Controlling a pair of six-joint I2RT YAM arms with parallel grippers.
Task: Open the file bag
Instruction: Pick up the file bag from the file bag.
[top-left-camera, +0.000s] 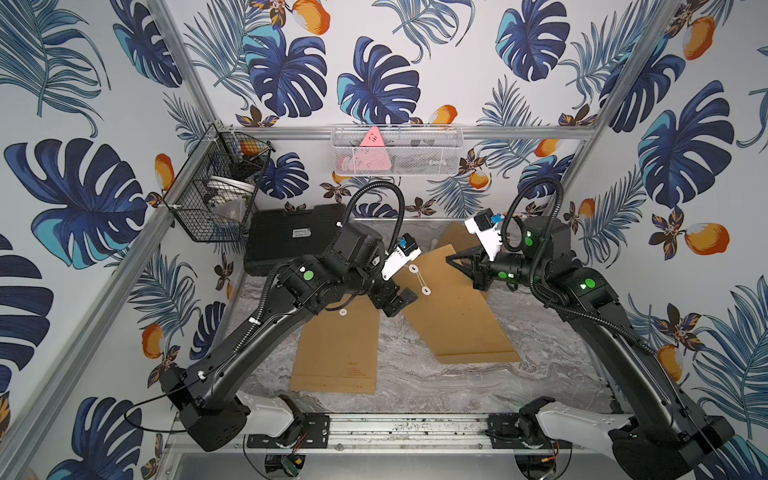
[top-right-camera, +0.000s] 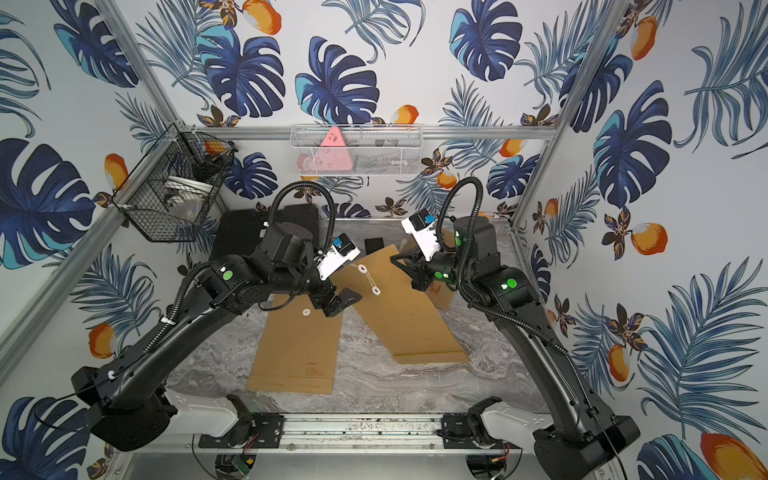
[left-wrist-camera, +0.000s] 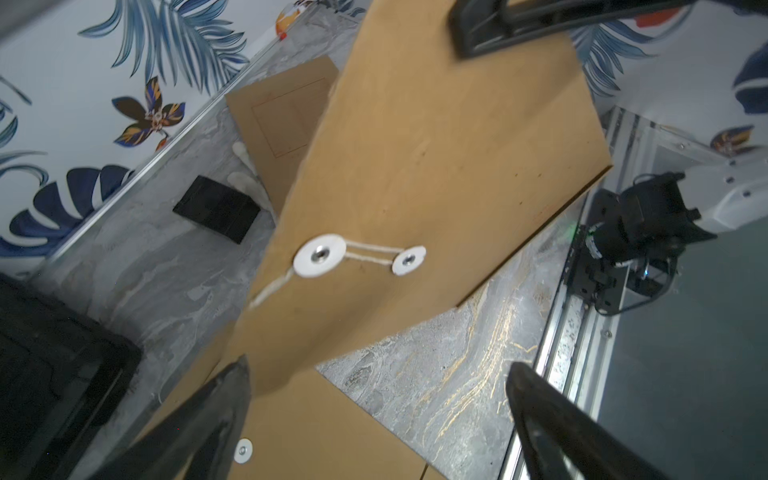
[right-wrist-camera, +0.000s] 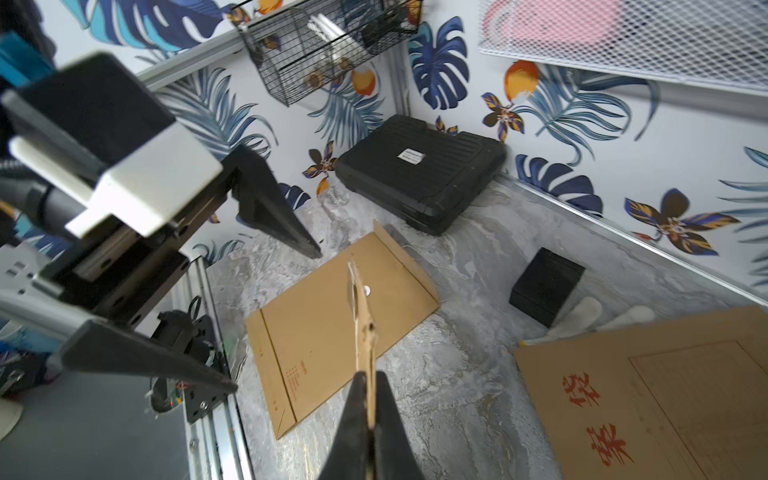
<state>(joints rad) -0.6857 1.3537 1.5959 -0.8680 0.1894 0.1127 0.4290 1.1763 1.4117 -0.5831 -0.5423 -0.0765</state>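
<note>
Now our left gripper (top-left-camera: 398, 300) hangs with its fingers spread wide and holds nothing. The white string (top-left-camera: 419, 279), wound around two round buttons (top-left-camera: 413, 268), lies just beside it, a little to its right. The file bag (top-left-camera: 457, 320) runs long from that string end down to its bottom short edge, which hangs above the table (top-left-camera: 415, 386), so it sits tilted. Our right gripper (top-left-camera: 455, 262) pinches the bag's raised top edge tight, so we think the left arm is nearer to pull the string loose.
</note>
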